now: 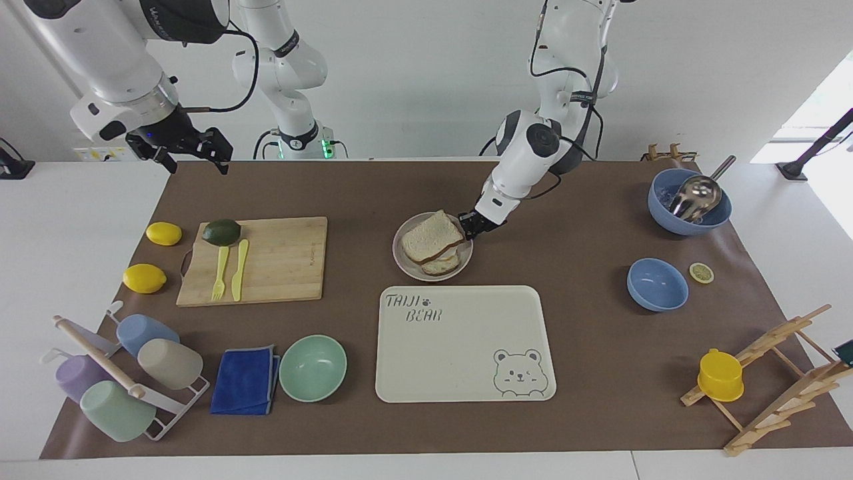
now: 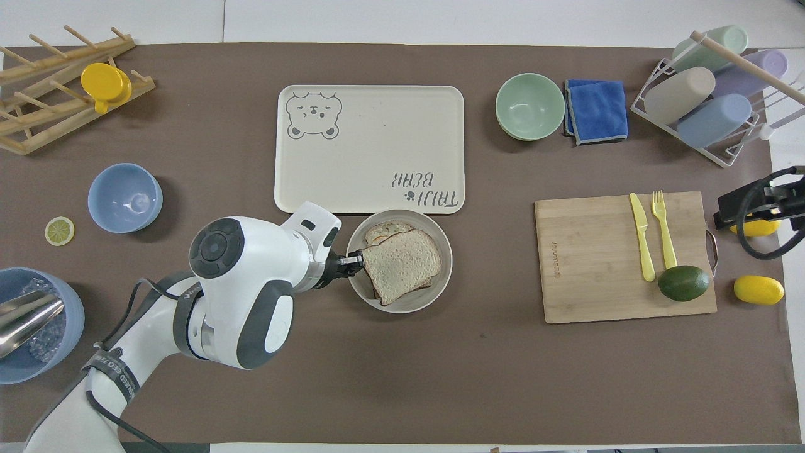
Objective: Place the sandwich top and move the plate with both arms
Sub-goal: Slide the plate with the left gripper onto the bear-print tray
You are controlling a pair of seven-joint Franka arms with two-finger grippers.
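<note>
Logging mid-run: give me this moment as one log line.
left hand: shut on plate rim | right hand: waiting over table end | plate beside tray

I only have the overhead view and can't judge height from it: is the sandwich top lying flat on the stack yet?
Observer: No. The sandwich top is tilted. The left gripper is pinching the plate's rim, and the sandwich top rests on the lower slice on the plate.
Operator: And the right gripper? I see only a bit of it at my frame's edge.
Observer: The right gripper waits up in the air over the mat's corner at the right arm's end, holding nothing.
</note>
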